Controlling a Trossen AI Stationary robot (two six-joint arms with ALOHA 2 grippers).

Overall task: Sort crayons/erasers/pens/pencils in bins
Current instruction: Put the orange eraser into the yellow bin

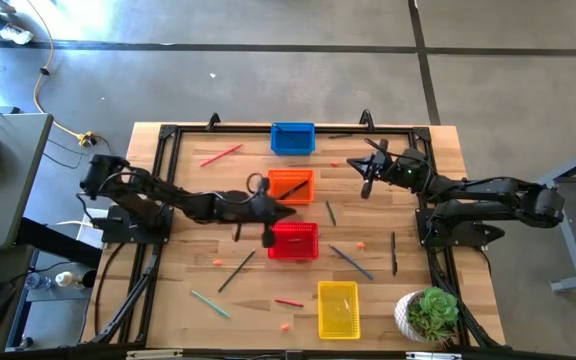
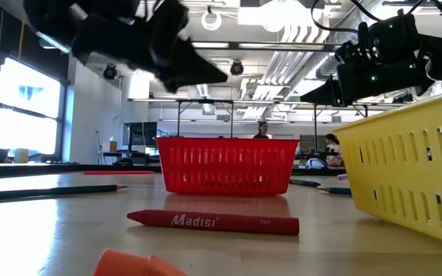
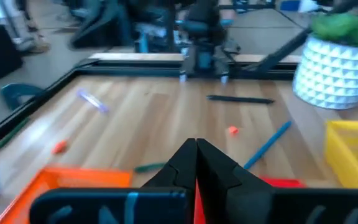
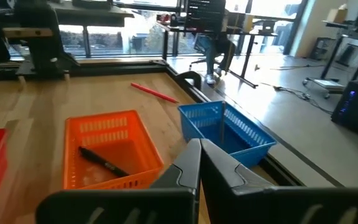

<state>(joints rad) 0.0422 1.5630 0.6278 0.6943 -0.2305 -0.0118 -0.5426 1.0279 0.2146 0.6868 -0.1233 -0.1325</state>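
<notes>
Big open industrial space with a grey concrete floor [image 1: 268, 25], dark seam lines running across it. Exposed ceiling [image 2: 267, 46] overhead, all white pipes and ducts with strip lights. Tall bright windows [image 2: 21, 107] down one side, daylight pouring in. Wooden tabletop [image 1: 183, 260] in a black metal frame. Dark desk [image 1: 3, 175] off to one side, yellow cable [image 1: 40, 85] snaking over the floor nearby. White textured pot with a green plant [image 1: 430, 315] parked at a table corner. Further back, desks and a couple of people [image 2: 263, 130] sitting around. Rolling chair [image 4: 213, 46] by more windows.
</notes>
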